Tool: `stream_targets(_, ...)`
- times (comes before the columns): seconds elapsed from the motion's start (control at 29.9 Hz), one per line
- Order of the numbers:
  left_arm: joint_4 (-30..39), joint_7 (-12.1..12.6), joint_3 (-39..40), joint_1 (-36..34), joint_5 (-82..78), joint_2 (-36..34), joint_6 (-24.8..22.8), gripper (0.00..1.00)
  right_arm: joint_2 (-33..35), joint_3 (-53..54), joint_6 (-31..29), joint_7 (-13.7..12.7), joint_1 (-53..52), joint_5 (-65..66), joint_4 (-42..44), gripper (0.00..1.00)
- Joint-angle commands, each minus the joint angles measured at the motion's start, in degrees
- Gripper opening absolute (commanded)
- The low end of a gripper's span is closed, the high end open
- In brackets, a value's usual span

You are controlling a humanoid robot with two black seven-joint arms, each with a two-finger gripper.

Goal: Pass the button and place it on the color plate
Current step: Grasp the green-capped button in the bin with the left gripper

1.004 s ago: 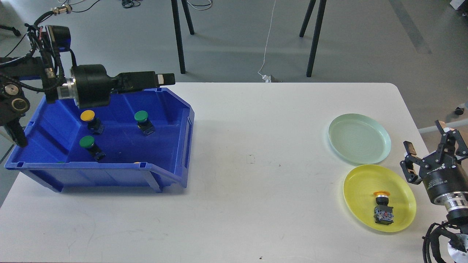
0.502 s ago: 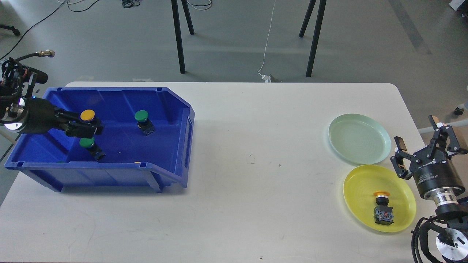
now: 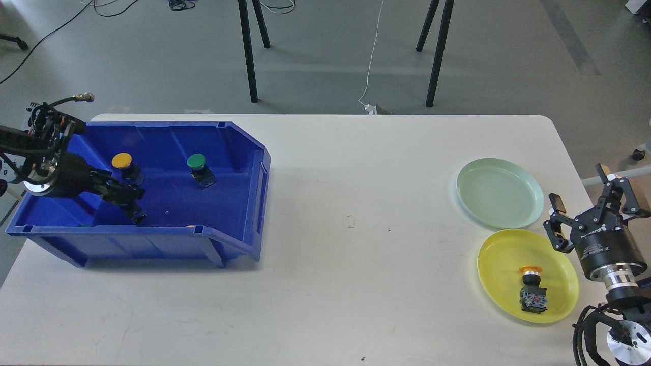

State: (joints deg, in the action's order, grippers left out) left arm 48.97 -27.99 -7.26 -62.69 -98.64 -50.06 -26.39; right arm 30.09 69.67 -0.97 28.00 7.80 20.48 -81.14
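A blue bin [image 3: 239,203] stands on the left of the white table. In it a yellow-capped button [image 3: 122,161] and a green-capped button [image 3: 196,162] stand near the back. My left gripper [image 3: 127,194] is low inside the bin, over a third button whose cap is hidden; only its dark base [image 3: 138,216] shows. Its fingers look dark and I cannot tell them apart. At the right are a pale green plate [image 3: 500,192] and a yellow plate [image 3: 508,254] holding a yellow-capped button [image 3: 533,291]. My right gripper [image 3: 580,188] is open and empty beside both plates.
Small slivers of green [image 3: 84,225] and yellow [image 3: 189,225] show behind the bin's front wall. The table's right edge runs close to my right arm. Black stand legs [image 3: 248,51] are on the floor behind the table.
My left arm came down from above the bin's back rim into the bin and now covers the near green cap. My right gripper shifted slightly left.
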Motion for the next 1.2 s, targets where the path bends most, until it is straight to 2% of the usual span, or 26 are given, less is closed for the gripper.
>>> stream_targets(0.0,-0.37,-0.01,0.14,0.99,0.12,0.92,0.11,0.93,-0.03,0.02,0.00,0.00,-0.06,0.00,0.02,0.96)
stream_targets(0.2,-4.23,-0.01,0.14,2.83,0.29,3.03,0.99,0.93,0.06,-0.06,0.00,0.00,-0.06,0.00,-0.07,0.96)
stream_targets(0.3,-5.20,-0.01,0.14,3.54,0.55,3.83,2.75,0.89,0.06,0.02,0.00,0.00,0.03,0.00,-0.07,0.96)
stream_targets(0.5,-5.20,-0.01,0.05,3.54,0.55,3.83,2.84,0.67,-0.03,0.02,0.00,0.00,0.03,0.00,-0.07,0.96)
stream_targets(0.77,-5.12,-0.01,0.05,3.71,0.56,3.65,2.75,0.51,-0.03,0.02,0.00,0.00,0.20,0.00,-0.07,0.96)
stream_targets(0.8,-5.12,-0.01,0.05,3.71,0.47,3.56,2.93,0.43,-0.03,0.02,0.00,0.00,0.20,0.00,-0.07,0.96)
stream_targets(0.9,-5.12,-0.01,0.05,3.89,0.38,3.65,3.28,0.32,-0.03,0.02,0.00,0.00,0.20,0.00,-0.07,0.96)
stream_targets(0.94,-5.12,-0.01,-0.04,3.89,0.29,3.65,3.28,0.25,-0.03,0.02,0.00,0.00,0.20,0.00,-0.07,0.96)
stream_targets(1.17,-5.03,-0.01,-0.04,3.98,0.20,3.48,3.81,0.12,-0.03,0.02,0.00,0.00,0.46,0.00,-0.07,0.96)
